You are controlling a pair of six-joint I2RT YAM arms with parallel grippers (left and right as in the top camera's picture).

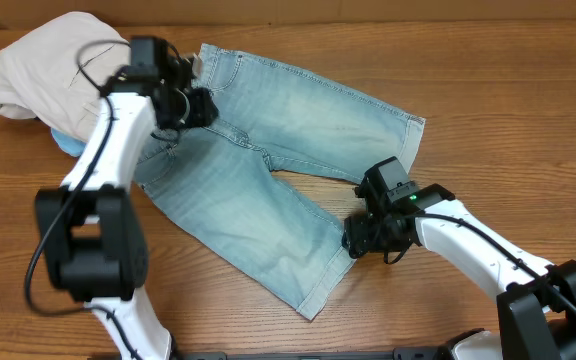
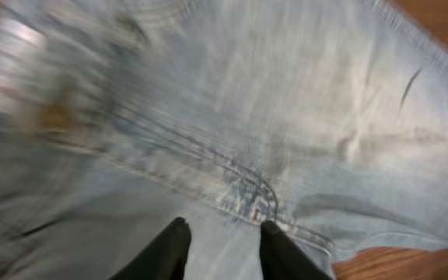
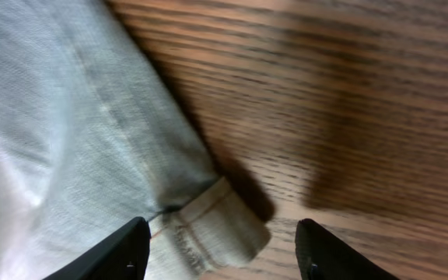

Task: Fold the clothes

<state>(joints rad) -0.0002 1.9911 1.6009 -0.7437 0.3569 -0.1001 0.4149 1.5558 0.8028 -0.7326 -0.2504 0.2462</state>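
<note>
One pair of jeans (image 1: 298,110), one beige trousers (image 1: 38,65), one left pincer (image 2: 221,232), one right pincer (image 3: 224,233).

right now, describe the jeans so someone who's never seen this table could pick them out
On the wooden table, look at the middle. The jeans lie spread flat there, legs apart in a V, one hem by the right gripper. They are faded light blue denim, unlike the beige trousers bunched in the top left of the overhead view.

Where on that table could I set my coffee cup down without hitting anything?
Best spot: the table's bare wood at the far right, beyond the jeans' upper leg hem. Also left, in front of the khaki trousers. Tight: the wedge between the legs, near the right gripper.
</note>
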